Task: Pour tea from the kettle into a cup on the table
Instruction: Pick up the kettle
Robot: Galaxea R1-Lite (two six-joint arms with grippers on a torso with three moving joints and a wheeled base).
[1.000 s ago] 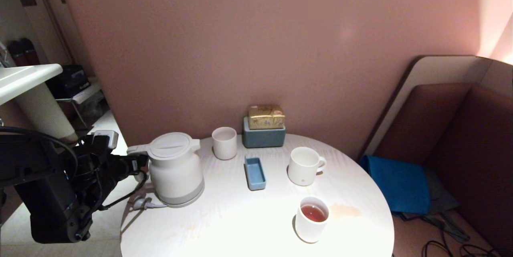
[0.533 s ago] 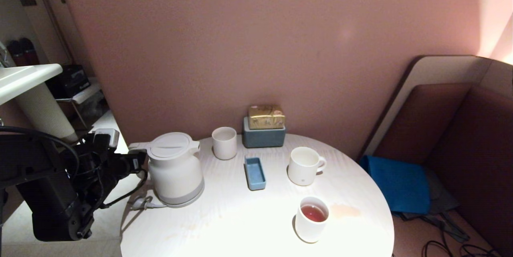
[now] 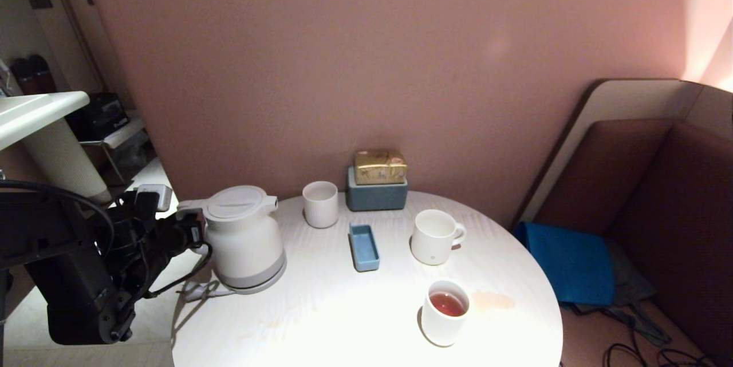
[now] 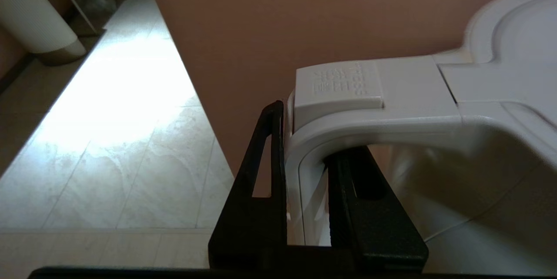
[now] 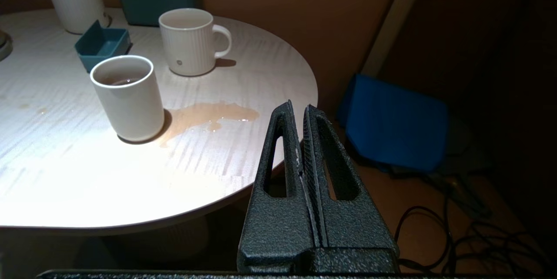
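Note:
The off-white kettle [image 3: 246,241] stands at the left edge of the round white table [image 3: 343,321]. My left gripper [image 3: 193,233] reaches in from the left and is shut on the kettle's loop handle [image 4: 304,174], one finger outside the loop and one inside. In the left wrist view the gripper [image 4: 307,139] clamps the handle's upright part. The plain white cup [image 3: 444,315] sits near the table's front right and holds reddish-brown tea [image 3: 448,304]. The right wrist view also shows that cup [image 5: 128,100]. My right gripper [image 5: 298,107] hangs shut and empty off the table's right edge.
A tea puddle [image 5: 209,115] lies beside the cup. A handled mug [image 3: 434,238], a ribbed cup [image 3: 320,205], a small blue tray [image 3: 364,247] and a blue box topped by a gold box [image 3: 377,195] stand further back. The kettle's cord [image 3: 197,289] trails at the left edge.
My left gripper has closed on the kettle's handle. The kettle has shifted a little to the left. The cups have not moved.

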